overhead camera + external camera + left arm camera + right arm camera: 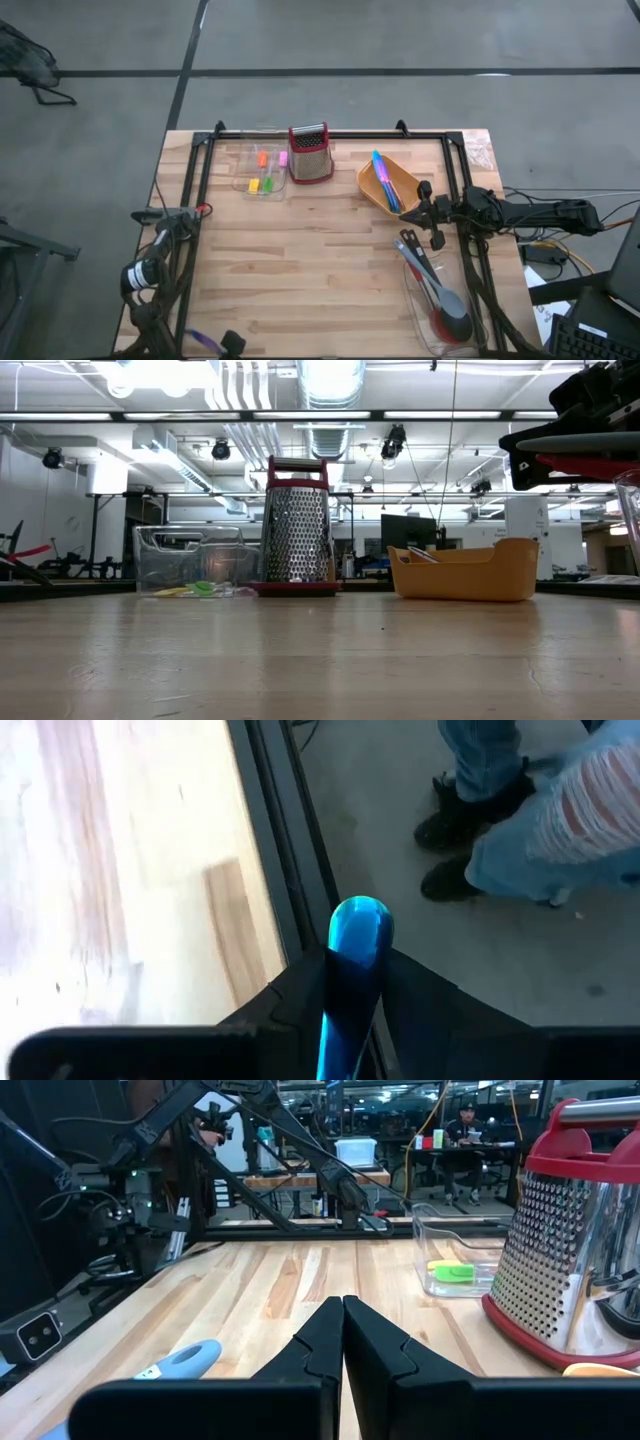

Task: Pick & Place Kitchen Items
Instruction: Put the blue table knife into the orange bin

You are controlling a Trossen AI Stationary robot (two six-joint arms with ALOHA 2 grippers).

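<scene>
My left gripper [212,343] is at the table's near left corner, part open around a slim blue-purple utensil [355,955], which also shows in the high view [203,341]. My right gripper [410,213] is shut and empty above the table's right side, just near of the orange tray [372,190]; its shut fingertips show in the right wrist view [343,1330]. Blue and purple utensils [384,178] lie in that tray. Small orange, pink, yellow and green pieces [266,170] lie in a clear bin at the far left. Black and grey spoons [435,285] lie in a clear bin at the near right. My left gripper pinches the blue utensil's handle [345,985] between its two fingers. The fingers lie along the handle, and its rounded end [361,920] sticks out past the fingertips. The utensil is lifted clear of the table, over the table's edge rail.
The red-topped steel grater [311,152] stands at the far middle, between the clear bin [245,160] and the orange tray. A black frame rail [200,190] runs round the table. A person's legs and shoes [500,800] stand on the floor beside the table's edge.
</scene>
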